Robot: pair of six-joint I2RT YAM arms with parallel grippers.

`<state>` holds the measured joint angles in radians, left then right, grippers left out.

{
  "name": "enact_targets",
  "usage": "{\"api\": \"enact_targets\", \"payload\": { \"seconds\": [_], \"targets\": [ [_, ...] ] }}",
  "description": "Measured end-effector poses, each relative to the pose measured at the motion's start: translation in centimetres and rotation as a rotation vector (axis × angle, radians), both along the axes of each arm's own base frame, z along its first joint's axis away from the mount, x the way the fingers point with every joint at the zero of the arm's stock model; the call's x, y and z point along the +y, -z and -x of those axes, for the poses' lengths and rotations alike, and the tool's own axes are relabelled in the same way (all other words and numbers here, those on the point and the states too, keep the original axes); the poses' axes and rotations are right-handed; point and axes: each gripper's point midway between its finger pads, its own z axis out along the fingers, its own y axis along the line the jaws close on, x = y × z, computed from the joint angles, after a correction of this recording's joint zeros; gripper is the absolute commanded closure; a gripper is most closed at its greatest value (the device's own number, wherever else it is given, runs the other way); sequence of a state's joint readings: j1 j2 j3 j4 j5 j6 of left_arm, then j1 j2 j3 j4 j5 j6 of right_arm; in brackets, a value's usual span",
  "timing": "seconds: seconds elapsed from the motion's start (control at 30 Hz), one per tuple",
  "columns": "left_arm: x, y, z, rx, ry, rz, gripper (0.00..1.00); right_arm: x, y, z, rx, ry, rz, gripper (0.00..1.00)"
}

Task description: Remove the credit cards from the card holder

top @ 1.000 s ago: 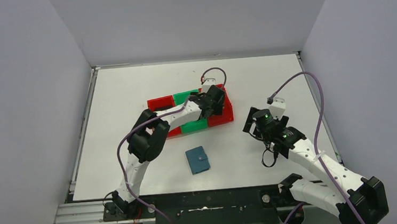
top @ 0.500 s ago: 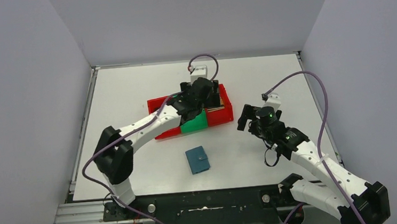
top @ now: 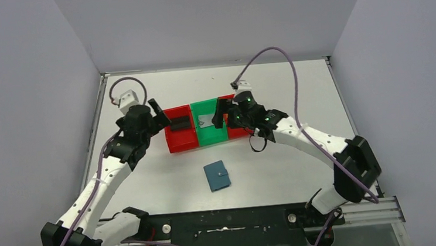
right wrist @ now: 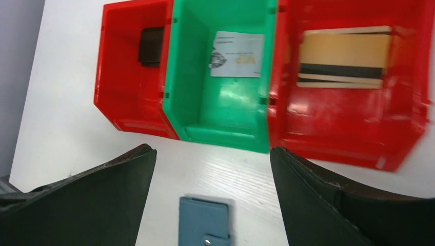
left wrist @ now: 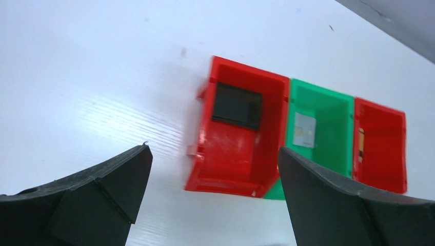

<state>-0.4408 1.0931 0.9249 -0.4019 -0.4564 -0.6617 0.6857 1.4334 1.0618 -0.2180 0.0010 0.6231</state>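
Note:
The teal-blue card holder (top: 217,175) lies shut on the white table, snap tab fastened, also low in the right wrist view (right wrist: 205,223). A black credit card (left wrist: 237,106) rests in the left red bin (top: 181,142). A silver-grey card (right wrist: 237,61) is in the green bin (top: 211,135), and a gold-brown card (right wrist: 343,56) in the right red bin (right wrist: 349,128). My left gripper (top: 161,117) hovers open just left of the bins, empty (left wrist: 213,154). My right gripper (top: 224,114) hangs open above the bins, holding nothing (right wrist: 211,151).
The three bins stand joined in a row at mid-table. Grey walls close in the table on the left, back and right. The right arm's purple cable (top: 281,65) arcs high over the back of the table.
The left arm swung from the right red bin over to the left of the bins. The right arm reached from the table's right side to above the bins. The card holder stayed put.

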Motion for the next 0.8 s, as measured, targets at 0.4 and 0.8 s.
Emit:
{"api": "enact_targets", "payload": {
  "seconds": [0.4,0.8],
  "targets": [
    [8.7,5.3,2.7,0.187,-0.172,0.045,0.04,9.3,5.4,-2.3,0.121,-0.152,0.051,0.11],
    [9.5,7.7,4.3,0.248,-0.148,0.000,0.04,9.0,7.0,-3.8,0.144,-0.074,0.100,0.57]
  ]
}}
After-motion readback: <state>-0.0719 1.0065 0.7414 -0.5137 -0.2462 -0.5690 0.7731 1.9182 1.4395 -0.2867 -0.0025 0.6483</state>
